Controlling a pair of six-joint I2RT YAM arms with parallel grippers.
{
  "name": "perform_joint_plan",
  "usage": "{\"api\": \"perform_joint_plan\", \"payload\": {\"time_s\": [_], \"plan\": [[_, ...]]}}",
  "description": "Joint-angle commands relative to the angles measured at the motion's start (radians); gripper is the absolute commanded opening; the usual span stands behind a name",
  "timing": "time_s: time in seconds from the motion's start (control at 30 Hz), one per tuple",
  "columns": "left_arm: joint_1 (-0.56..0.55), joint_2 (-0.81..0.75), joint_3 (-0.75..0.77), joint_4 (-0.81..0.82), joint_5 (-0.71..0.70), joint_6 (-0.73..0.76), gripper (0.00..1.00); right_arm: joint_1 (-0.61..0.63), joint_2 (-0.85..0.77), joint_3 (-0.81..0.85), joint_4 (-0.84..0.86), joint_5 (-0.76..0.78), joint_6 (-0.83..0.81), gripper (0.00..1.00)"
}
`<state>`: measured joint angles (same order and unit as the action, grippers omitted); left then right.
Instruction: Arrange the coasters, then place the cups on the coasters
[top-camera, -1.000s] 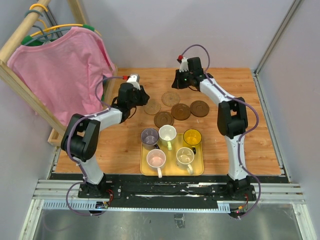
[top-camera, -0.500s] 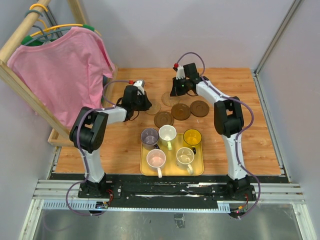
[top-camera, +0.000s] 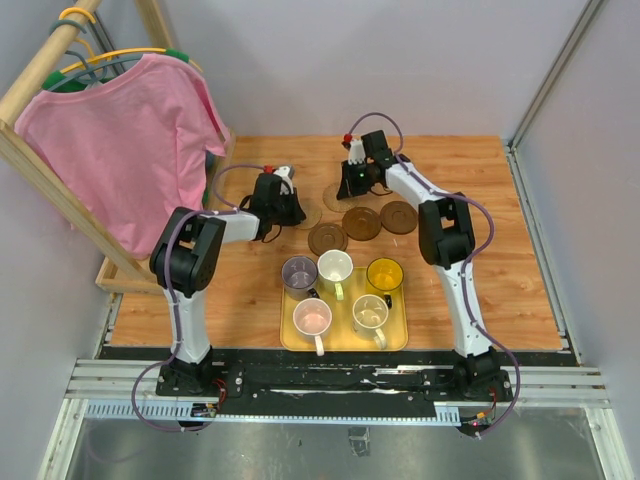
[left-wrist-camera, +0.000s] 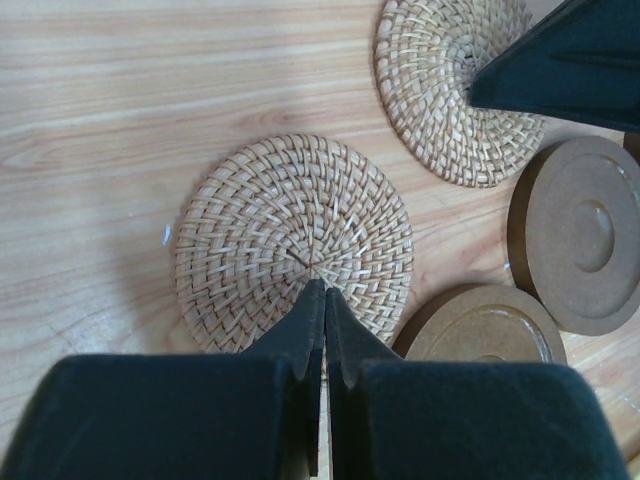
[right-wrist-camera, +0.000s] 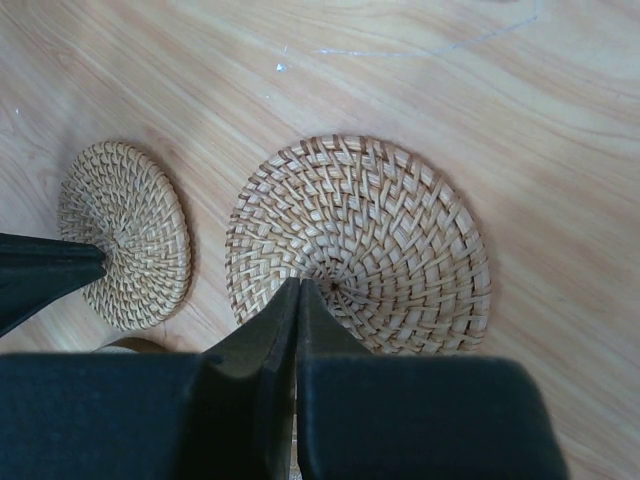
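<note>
Two woven tan coasters lie side by side on the wooden table. My left gripper (left-wrist-camera: 324, 290) is shut, its tips resting on the centre of the left woven coaster (left-wrist-camera: 295, 240) (top-camera: 308, 214). My right gripper (right-wrist-camera: 298, 284) is shut too, tips on the centre of the right woven coaster (right-wrist-camera: 360, 245) (top-camera: 338, 198). Three dark brown coasters (top-camera: 327, 238) (top-camera: 361, 222) (top-camera: 398, 215) sit just in front. The cups stand in the yellow tray (top-camera: 400, 340): grey-purple (top-camera: 299, 272), cream (top-camera: 335, 267), yellow (top-camera: 384, 274), pink (top-camera: 312, 318) and white-greenish (top-camera: 370, 313).
A pink shirt (top-camera: 125, 140) hangs on a wooden rack (top-camera: 40, 170) along the table's left side. Grey walls close the back and right. Bare wood lies right of the tray and behind the coasters.
Both arms have come in over the woven coasters, the left moving right and the right moving left. The left gripper's jaws have closed.
</note>
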<state>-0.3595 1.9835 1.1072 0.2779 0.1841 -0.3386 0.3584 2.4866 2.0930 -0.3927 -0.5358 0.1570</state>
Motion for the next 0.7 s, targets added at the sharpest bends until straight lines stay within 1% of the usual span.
{"api": "perform_joint_plan", "payload": {"time_s": [0.0, 0.17, 0.37, 0.53, 0.67], "plan": [[-0.004, 0.028, 0.030, -0.032, -0.029, -0.008, 0.01, 0.012, 0.036, 0.058, -0.076, 0.024, 0.000, 0.01], [0.004, 0.045, 0.051, -0.079, -0.099, -0.001, 0.00, -0.014, 0.033, 0.045, -0.102, 0.106, 0.012, 0.01], [0.077, 0.045, 0.049, -0.065, -0.100, -0.030, 0.00, -0.089, 0.017, 0.020, -0.111, 0.153, 0.052, 0.01], [0.122, 0.065, 0.106, -0.090, -0.101, -0.028, 0.01, -0.156, 0.015, 0.032, -0.113, 0.182, 0.053, 0.01], [0.136, 0.096, 0.170, -0.132, -0.110, -0.012, 0.00, -0.209, 0.021, 0.048, -0.120, 0.215, 0.053, 0.01]]}}
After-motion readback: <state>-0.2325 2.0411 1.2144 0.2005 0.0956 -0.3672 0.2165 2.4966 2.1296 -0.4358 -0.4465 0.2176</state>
